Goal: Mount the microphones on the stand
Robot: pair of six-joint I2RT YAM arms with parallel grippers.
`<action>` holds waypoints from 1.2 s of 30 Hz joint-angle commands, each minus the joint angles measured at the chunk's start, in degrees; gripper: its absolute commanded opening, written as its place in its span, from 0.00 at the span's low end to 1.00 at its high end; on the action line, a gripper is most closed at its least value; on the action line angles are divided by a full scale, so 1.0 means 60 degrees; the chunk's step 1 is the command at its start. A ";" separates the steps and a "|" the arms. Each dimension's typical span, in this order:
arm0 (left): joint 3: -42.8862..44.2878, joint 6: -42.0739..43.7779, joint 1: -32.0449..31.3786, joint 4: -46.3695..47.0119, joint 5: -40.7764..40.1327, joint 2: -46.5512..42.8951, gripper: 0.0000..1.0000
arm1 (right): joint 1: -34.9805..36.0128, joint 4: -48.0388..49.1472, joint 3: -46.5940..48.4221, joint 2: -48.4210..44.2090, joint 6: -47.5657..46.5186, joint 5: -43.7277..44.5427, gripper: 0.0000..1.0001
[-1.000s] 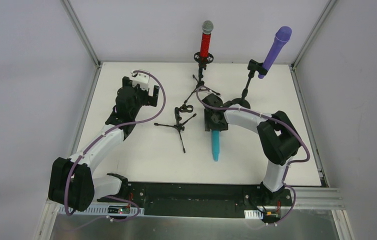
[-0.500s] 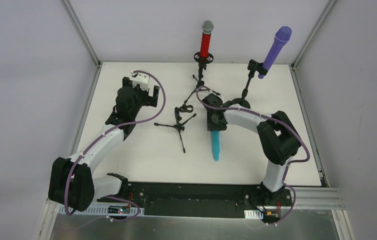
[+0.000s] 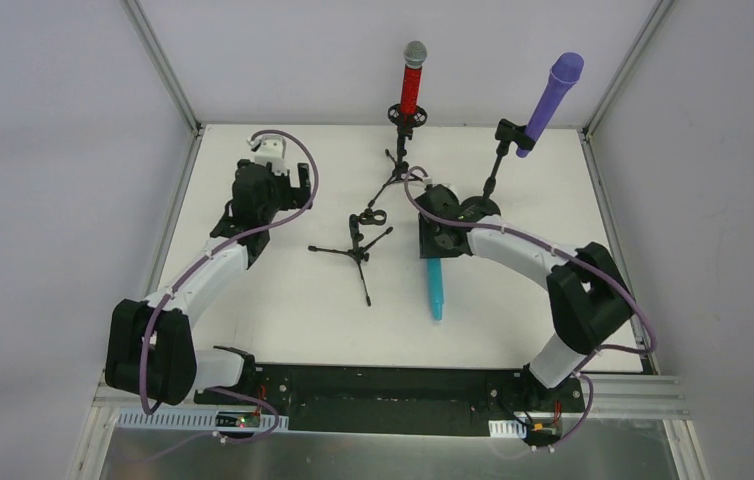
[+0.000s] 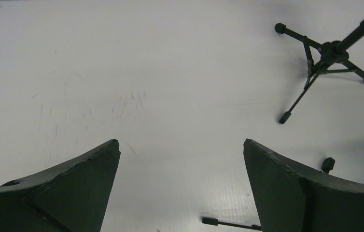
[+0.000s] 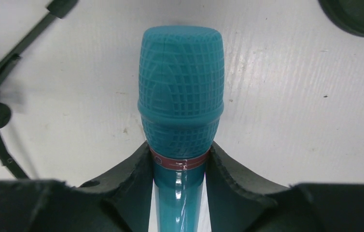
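One mounting remains: beside the empty tripod stand (image 3: pixel 357 250), the right gripper (image 5: pixel 180 162) has just clenched the cyan microphone (image 5: pixel 181 82) for lifting; left gripper (image 4: pixel 181 150) hangs released.

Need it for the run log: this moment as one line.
right end effector: shut on cyan microphone | left end effector: open, empty | red microphone, purple microphone: mounted | tripod stand: no microphone

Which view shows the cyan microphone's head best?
Right wrist: the cyan microphone fills it, gripped at its ring by the right end effector. Top external shows only its handle; left wrist shows none of it.
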 commanded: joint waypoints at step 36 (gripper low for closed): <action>0.1125 -0.1594 0.0637 -0.1181 0.1786 0.1338 0.99 | -0.0035 1.2816 -0.6217 -0.8336 -0.3140 -0.3717 0.00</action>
